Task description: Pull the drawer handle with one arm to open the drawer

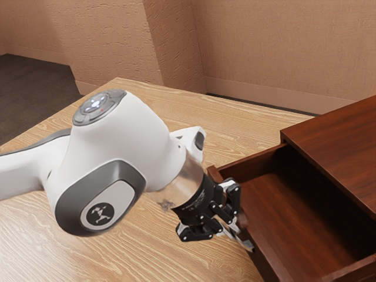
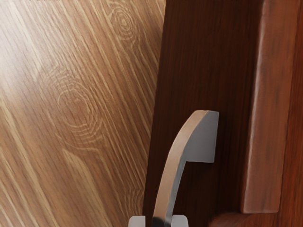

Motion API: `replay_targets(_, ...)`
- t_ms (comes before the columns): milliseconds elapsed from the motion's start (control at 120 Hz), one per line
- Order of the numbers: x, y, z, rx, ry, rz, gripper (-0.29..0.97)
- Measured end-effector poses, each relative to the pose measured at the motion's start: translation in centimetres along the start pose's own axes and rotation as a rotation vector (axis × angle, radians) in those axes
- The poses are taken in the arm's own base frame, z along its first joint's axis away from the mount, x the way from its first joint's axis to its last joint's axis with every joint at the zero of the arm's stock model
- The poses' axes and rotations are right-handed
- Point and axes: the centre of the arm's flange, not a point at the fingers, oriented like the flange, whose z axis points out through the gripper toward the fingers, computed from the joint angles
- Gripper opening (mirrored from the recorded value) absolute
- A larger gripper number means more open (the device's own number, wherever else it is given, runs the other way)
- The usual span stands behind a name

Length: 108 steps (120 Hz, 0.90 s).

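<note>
The drawer (image 1: 294, 217) stands pulled well out of the dark cabinet (image 1: 341, 141), and its front reaches out across the table (image 1: 247, 123). Bare wood lies open beyond it toward the exterior view's left. The gripper (image 1: 232, 226) is right at the drawer front, jaws clenched on the pale curved handle (image 1: 242, 235), one from each side. The bulky white arm (image 1: 117, 153) covers much of the near table. The drawer's lower corner runs off the frame, and the wrist view cuts off the handle's (image 2: 189, 142) lower end.

Ext: side, wide. Wrist: close, handle (image 2: 189, 146). Shared: drawer (image 1: 294, 217).
</note>
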Motion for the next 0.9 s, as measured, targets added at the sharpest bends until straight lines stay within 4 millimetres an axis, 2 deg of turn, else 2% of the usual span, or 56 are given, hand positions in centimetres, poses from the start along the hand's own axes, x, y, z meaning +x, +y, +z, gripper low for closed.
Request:
replay_targets(650, 1.0, -1.3, 0.0, 0.001, 0.002, -0.023, -0.11)
replay_targets(900, 1.0, -1.7, -0.4, -0.006, 0.003, -0.023, -0.03)
